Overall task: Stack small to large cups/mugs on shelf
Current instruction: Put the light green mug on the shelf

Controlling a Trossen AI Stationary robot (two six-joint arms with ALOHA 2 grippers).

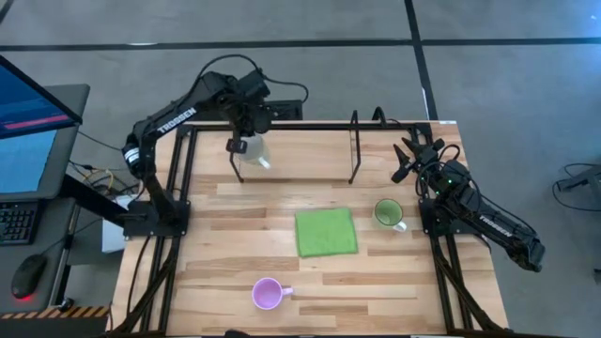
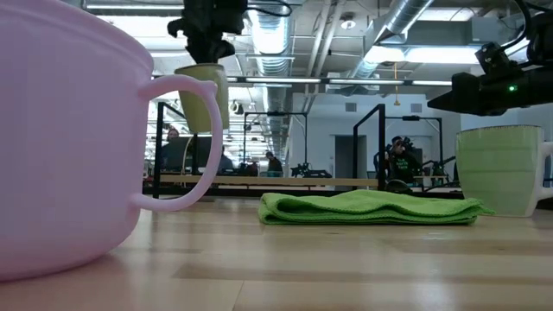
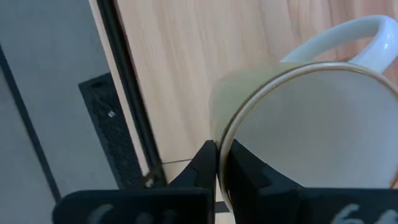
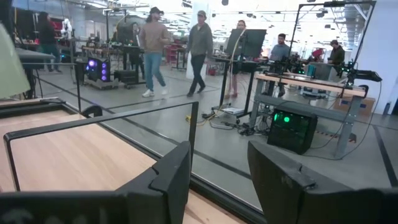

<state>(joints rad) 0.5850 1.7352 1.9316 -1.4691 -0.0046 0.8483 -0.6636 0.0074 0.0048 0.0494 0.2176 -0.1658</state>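
The white mug (image 1: 255, 151) hangs from my left gripper (image 1: 240, 141) over the left part of the shelf (image 1: 310, 164), a light-wood board with black wire rails at the table's far side. In the low view the white mug (image 2: 204, 95) is clear of the board. The green mug (image 1: 387, 213) stands upright on the table near the right edge, handle toward the right. The pink mug (image 1: 269, 294) sits near the table's near edge and fills the low view's left as the pink mug (image 2: 69, 147). My right gripper (image 1: 409, 156) is open to the right of the shelf, holding nothing. My left gripper pinches the white mug's rim wall (image 3: 221, 140), one finger (image 3: 255, 177) inside the mug and one finger (image 3: 198, 169) outside. It comes from above, pointing down. The mug hangs below the fingers, lifted clear and slightly tilted, its handle (image 3: 354, 34) on the side away from the fingers.
A folded green cloth (image 1: 326, 232) lies flat mid-table between the green and pink mugs. A black wire upright (image 1: 356, 148) stands at each end of the shelf. A monitor and keyboard stand off the table's left. People walk in the room beyond (image 4: 155, 50).
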